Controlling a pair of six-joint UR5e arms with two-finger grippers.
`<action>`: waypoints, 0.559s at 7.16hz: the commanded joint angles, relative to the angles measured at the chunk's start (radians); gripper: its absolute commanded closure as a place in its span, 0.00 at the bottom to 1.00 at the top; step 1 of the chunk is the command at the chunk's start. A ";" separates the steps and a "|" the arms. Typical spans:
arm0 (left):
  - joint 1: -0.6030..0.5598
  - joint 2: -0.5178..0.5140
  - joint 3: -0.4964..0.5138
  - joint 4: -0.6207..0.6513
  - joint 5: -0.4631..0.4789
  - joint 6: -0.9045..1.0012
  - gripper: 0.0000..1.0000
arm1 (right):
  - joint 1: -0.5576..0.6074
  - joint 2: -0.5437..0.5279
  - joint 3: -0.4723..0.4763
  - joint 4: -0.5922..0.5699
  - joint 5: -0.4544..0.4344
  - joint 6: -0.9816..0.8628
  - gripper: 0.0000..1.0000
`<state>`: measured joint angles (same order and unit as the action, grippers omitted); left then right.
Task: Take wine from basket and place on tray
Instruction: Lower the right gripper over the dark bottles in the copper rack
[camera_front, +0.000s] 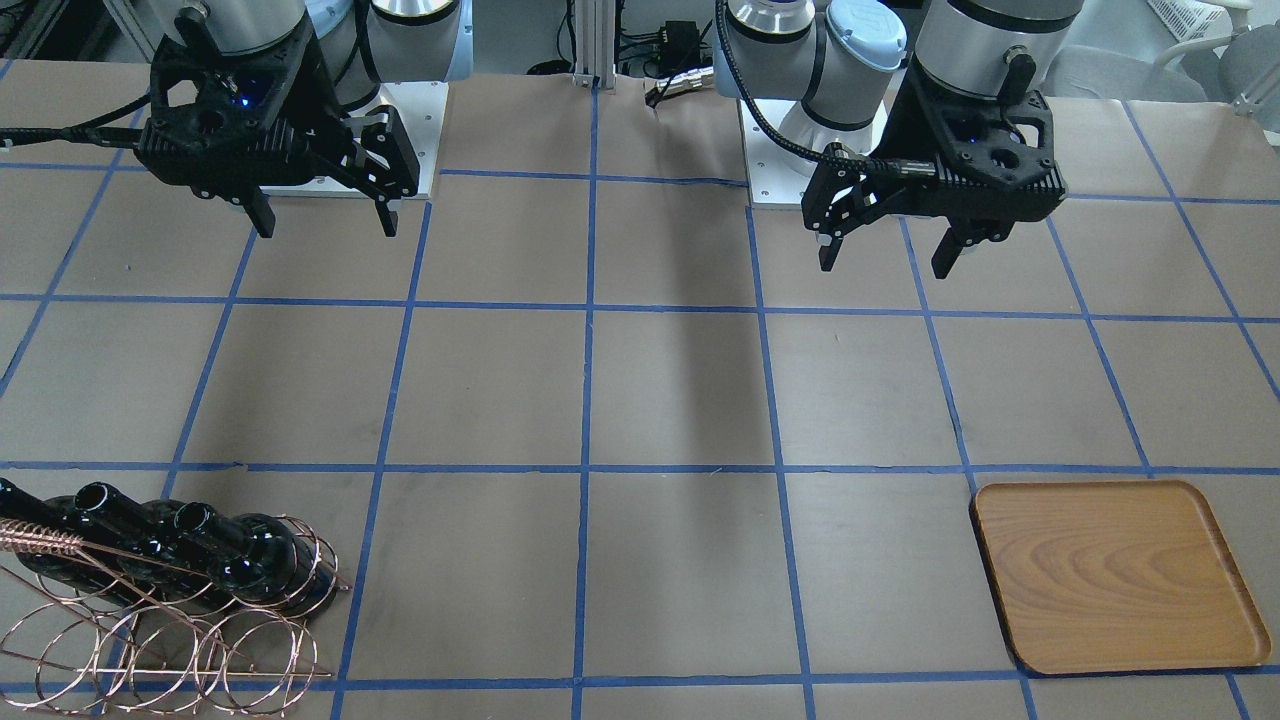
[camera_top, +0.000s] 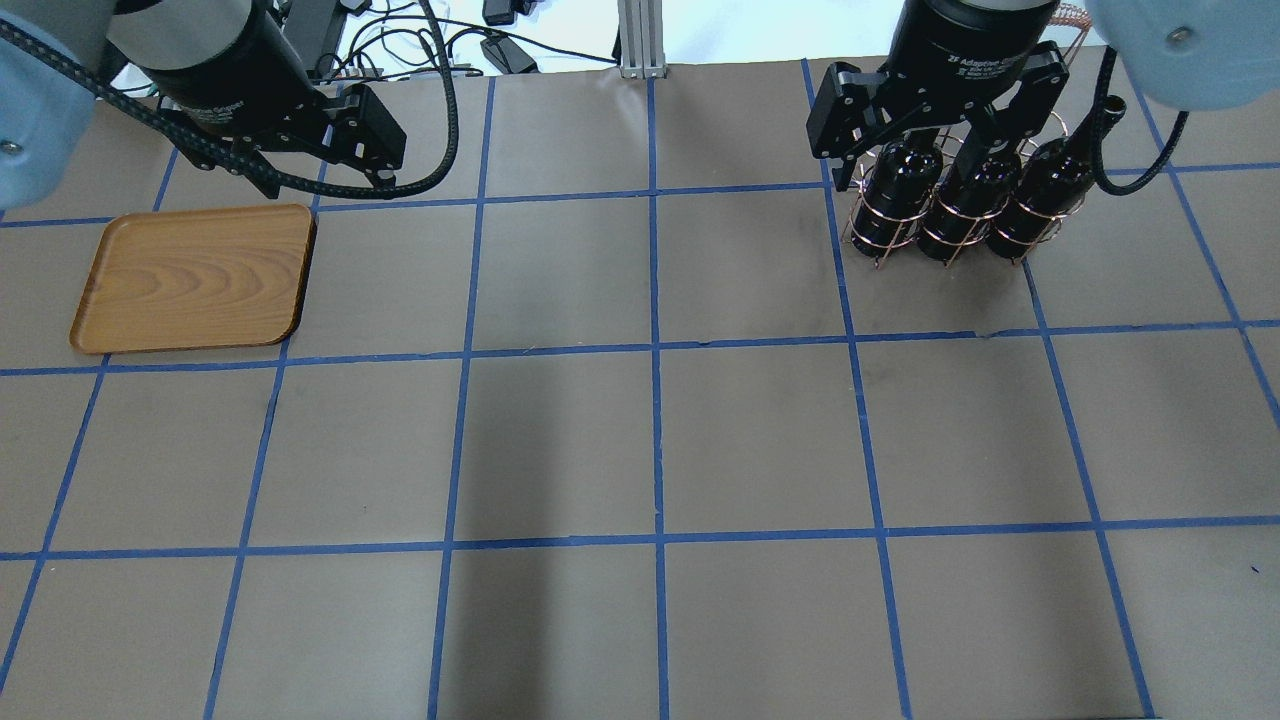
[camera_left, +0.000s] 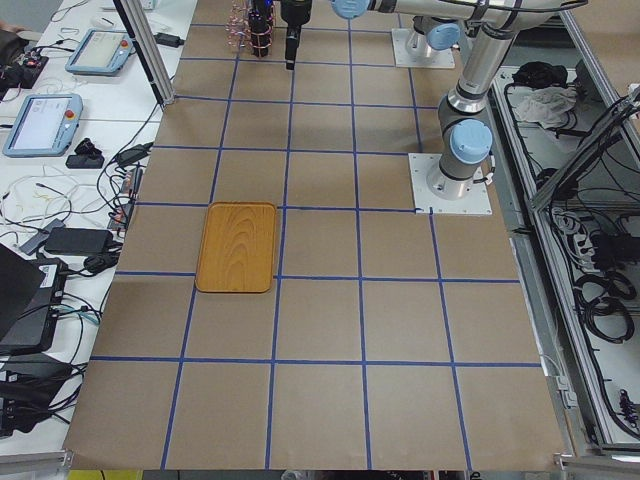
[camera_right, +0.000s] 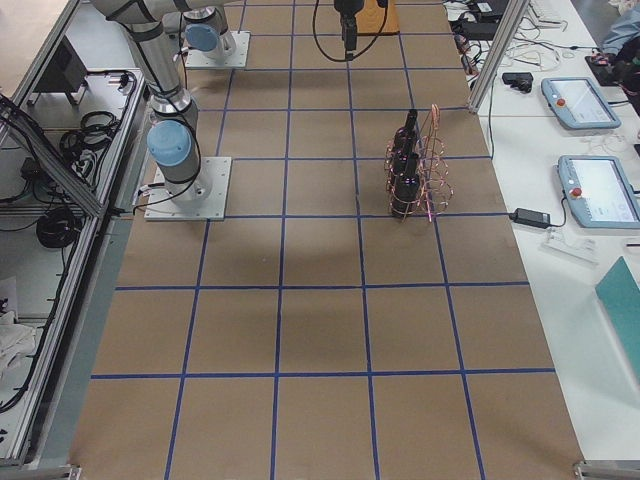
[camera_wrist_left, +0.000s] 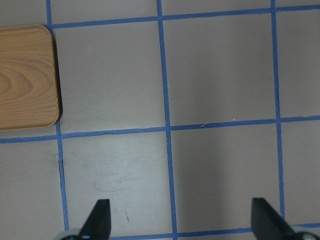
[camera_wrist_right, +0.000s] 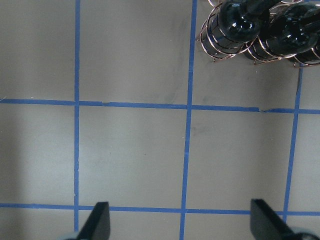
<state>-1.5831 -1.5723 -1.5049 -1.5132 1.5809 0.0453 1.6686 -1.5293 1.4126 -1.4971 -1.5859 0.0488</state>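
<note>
Three glossy near-black wine bottles stand side by side in the copper wire basket at the far right of the table. In the front-facing view the bottles and the basket are at the bottom left. The empty wooden tray lies flat at the far left. My right gripper is open and empty, held high, well short of the bottles on the robot's side; its wrist view shows two bottle shoulders at the top edge. My left gripper is open and empty, held high beside the tray.
Brown paper with a blue tape grid covers the table. The arms' white base plates and an aluminium post with cables stand at opposite long edges of the table. Teach pendants lie on the side bench.
</note>
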 joint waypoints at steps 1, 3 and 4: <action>0.000 -0.002 -0.001 0.001 0.002 0.001 0.00 | 0.000 0.000 0.000 0.000 -0.003 0.000 0.00; 0.000 -0.003 -0.003 0.001 -0.004 0.001 0.00 | 0.002 0.000 0.000 0.000 -0.003 0.000 0.00; 0.000 -0.003 -0.003 0.001 0.001 0.001 0.00 | 0.000 0.000 0.000 0.000 -0.003 0.000 0.00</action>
<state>-1.5830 -1.5751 -1.5076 -1.5125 1.5791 0.0460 1.6700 -1.5294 1.4128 -1.4968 -1.5891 0.0491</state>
